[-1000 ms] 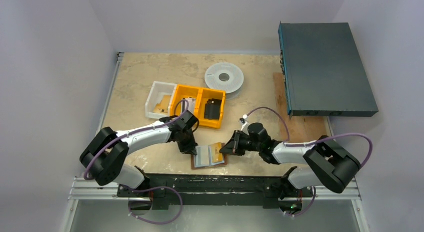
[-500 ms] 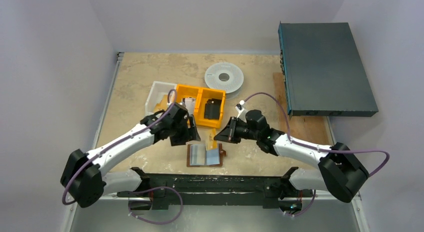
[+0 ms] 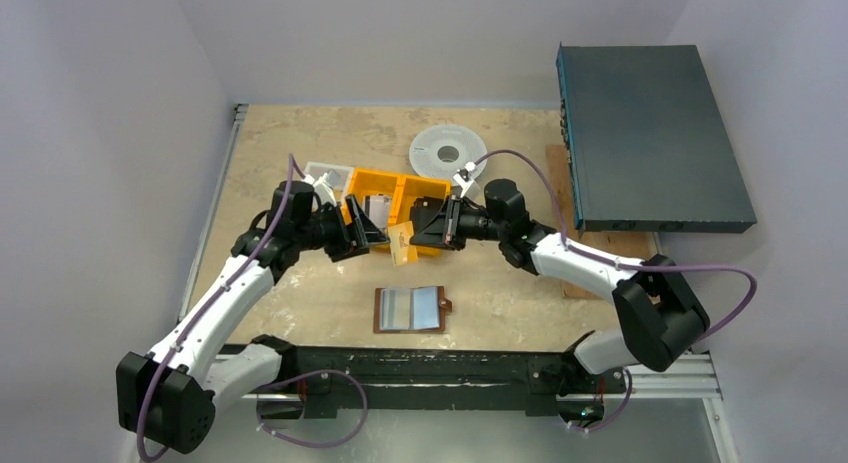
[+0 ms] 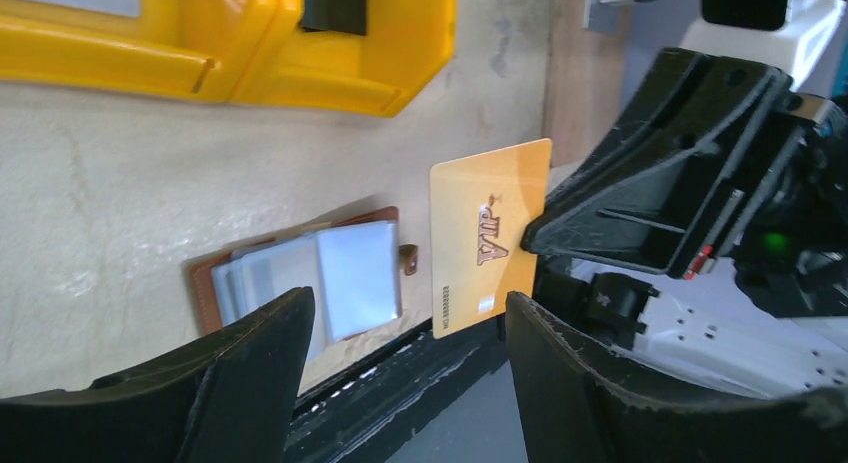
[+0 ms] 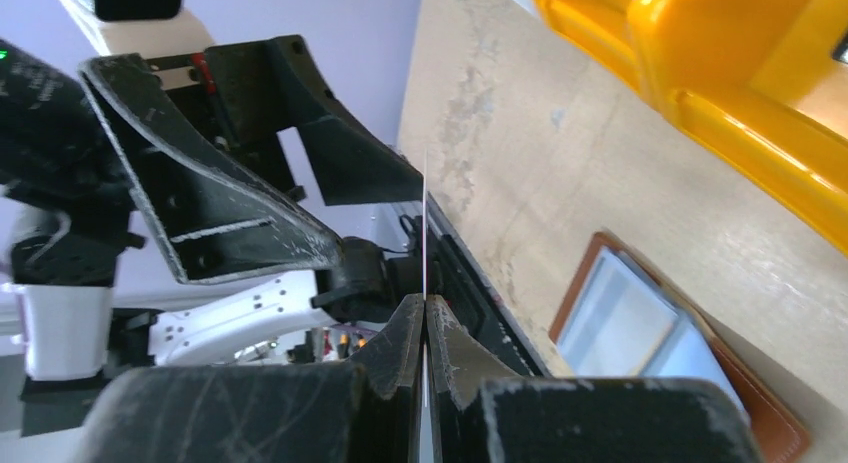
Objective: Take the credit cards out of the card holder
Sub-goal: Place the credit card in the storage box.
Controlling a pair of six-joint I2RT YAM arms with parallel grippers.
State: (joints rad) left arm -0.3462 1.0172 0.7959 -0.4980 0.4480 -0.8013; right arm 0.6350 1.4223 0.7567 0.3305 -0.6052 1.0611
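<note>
The card holder (image 3: 410,309) lies open near the table's front edge, its pale inner face up. Pale plastic sleeves (image 4: 262,275) sit in its left pocket. My right gripper (image 3: 418,230) hangs above the table in front of the orange bin, shut on one edge of a gold credit card (image 3: 402,241) lettered "VIP" (image 4: 490,233). In the right wrist view that card (image 5: 424,223) shows edge-on between the closed fingertips of the right gripper (image 5: 424,301). My left gripper (image 3: 364,233) faces it from the left, open and holding nothing, and its fingers (image 4: 250,373) frame the card from a short distance.
An orange two-compartment bin (image 3: 395,188) stands just behind both grippers, with a white bin (image 3: 318,173) to its left. A grey filament spool (image 3: 448,151) lies further back. A large dark box (image 3: 650,138) and a wooden board (image 3: 600,255) fill the right side.
The right gripper drew the gold card out of the holder and carried it up and back. The left gripper let go of the holder, opened and rose toward the card.
</note>
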